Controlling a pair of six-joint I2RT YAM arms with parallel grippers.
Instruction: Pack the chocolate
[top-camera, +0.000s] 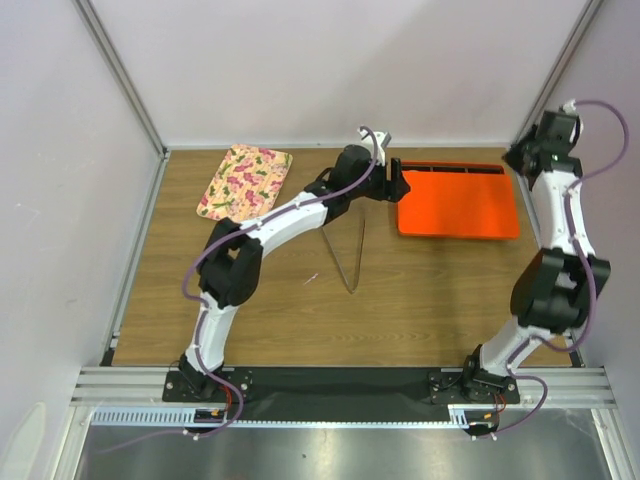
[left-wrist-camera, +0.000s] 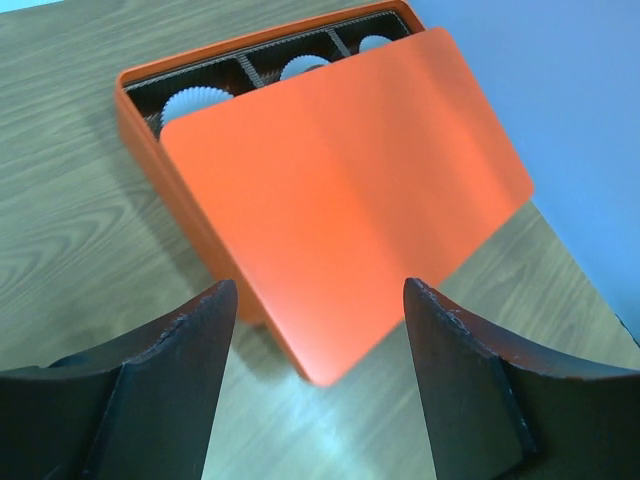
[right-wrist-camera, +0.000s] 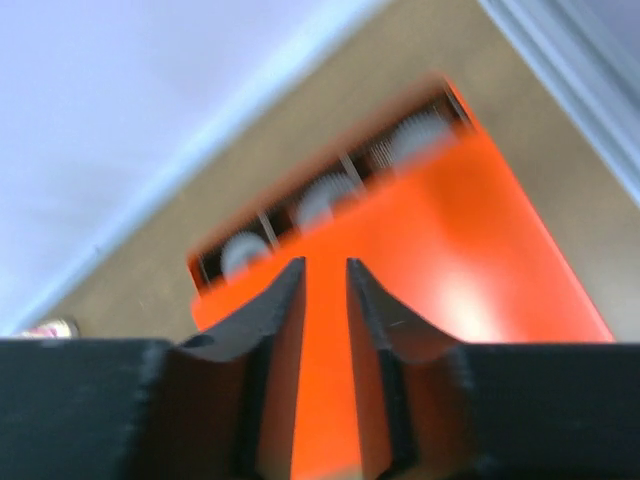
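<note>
The orange box (left-wrist-camera: 138, 118) stands at the back right of the table. Its flat orange lid (left-wrist-camera: 340, 180) lies askew on top and leaves the far row of compartments uncovered. White paper cups (left-wrist-camera: 196, 100) sit in that row. No chocolate shows in any view. My left gripper (left-wrist-camera: 318, 285) is open, well above the table at the box's left end (top-camera: 402, 185), with the lid's near corner just ahead of its jaws. My right gripper (right-wrist-camera: 324, 263) hovers above the lid (right-wrist-camera: 450, 260), jaws a narrow gap apart with nothing between them.
A floral-patterned tray (top-camera: 245, 182) lies at the back left. Thin metal tongs (top-camera: 346, 255) rest on the wood near the middle. White walls close in the table on three sides, and the right arm (top-camera: 555, 285) rises along the right edge.
</note>
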